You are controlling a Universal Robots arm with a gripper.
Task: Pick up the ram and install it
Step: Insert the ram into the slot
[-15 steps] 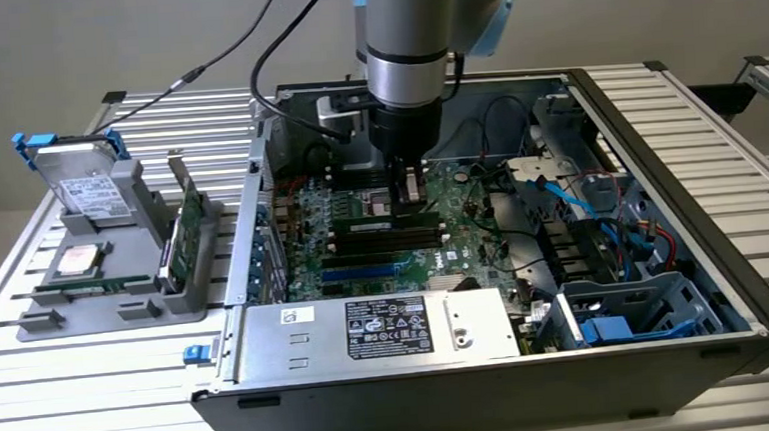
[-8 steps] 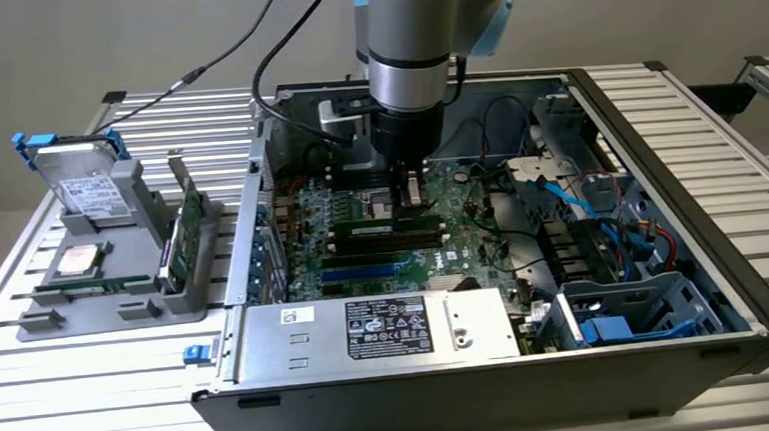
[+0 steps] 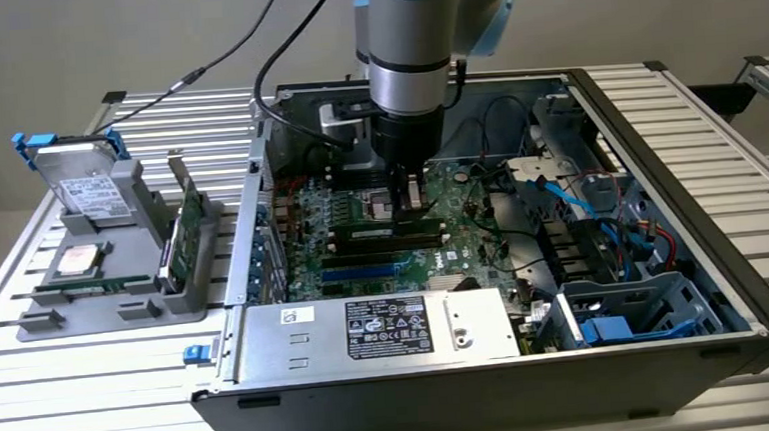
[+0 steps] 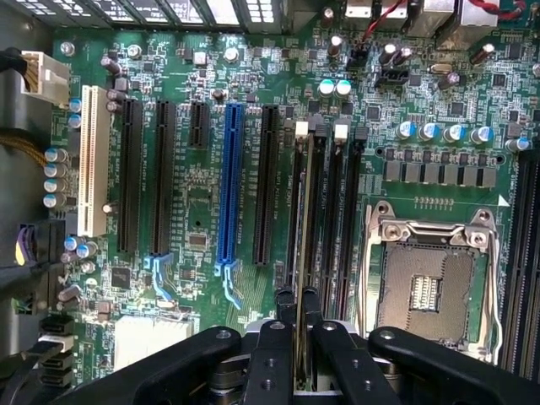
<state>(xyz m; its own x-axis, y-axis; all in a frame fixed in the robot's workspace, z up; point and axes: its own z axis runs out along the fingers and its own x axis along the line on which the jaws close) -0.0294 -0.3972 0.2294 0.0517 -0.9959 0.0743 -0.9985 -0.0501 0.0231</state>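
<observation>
Hand (image 4: pixel 301 354): pinched on the ram (image 4: pixel 307 211), at its flat sides.
Ram: probably light, stiff, thin, fragile; a mid-length hold suited it.

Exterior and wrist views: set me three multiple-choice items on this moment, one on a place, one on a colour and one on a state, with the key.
1. Where is the gripper relative to the open computer case?
A. Beside it, outside.
B. Inside it, low over the motherboard.
C. High above its rim.

2. What colour is the long expansion slot flanked by black ones?
A. Blue.
B. Red.
C. Yellow.

3. How do the gripper's fingers stand?
A. Wide open, nothing between.
B. Shut on a cable.
C. Shut on the ram, held edge-on.

Key:
1 B: the exterior view shows the arm reaching down into the case.
2 A: the slot is bright blue in the wrist view.
3 C: the wrist view shows the fingers pressed against the thin stick.
</observation>
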